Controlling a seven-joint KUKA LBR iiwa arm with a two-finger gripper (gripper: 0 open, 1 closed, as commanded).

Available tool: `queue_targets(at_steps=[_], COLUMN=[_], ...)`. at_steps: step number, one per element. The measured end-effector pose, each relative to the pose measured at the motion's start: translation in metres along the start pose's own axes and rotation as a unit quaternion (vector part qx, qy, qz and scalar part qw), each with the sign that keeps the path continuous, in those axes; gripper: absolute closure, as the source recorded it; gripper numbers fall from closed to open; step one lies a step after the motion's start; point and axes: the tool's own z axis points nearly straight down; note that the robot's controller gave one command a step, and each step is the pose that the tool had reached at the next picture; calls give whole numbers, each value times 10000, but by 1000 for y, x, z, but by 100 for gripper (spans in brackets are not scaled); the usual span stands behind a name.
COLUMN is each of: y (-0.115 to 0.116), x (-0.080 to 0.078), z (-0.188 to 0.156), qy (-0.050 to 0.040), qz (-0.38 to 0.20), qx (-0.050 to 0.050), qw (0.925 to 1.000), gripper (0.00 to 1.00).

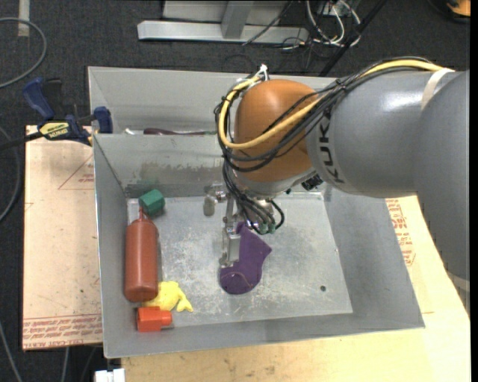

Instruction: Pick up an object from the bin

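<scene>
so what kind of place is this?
Probably a robotics lab's bin-picking cell: a KUKA arm over a grey metal bin holding a red bottle and other small things, loose cables behind.

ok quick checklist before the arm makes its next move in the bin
1. Gripper at a target: ok, at the left edge of the purple curved thing mid-bin.
2. Target clear of neighbours: ok, it lies alone.
3. Red bottle, green block, yellow piece and orange block out of the way: ok, all along the left wall.
4. Grasp closed on target: cannot tell.
5. Target lifted: not ok, it lies on the bin floor.
</scene>
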Motion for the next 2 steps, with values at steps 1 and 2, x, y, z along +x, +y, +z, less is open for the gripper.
queue_targets(at_steps=[1,2], y=[-22,-45], x=[17,24], z=[-25,29], qy=[-71,-47], qz=[-130,-994], qx=[-18,-8], qw=[9999,9950], gripper=[0,0])
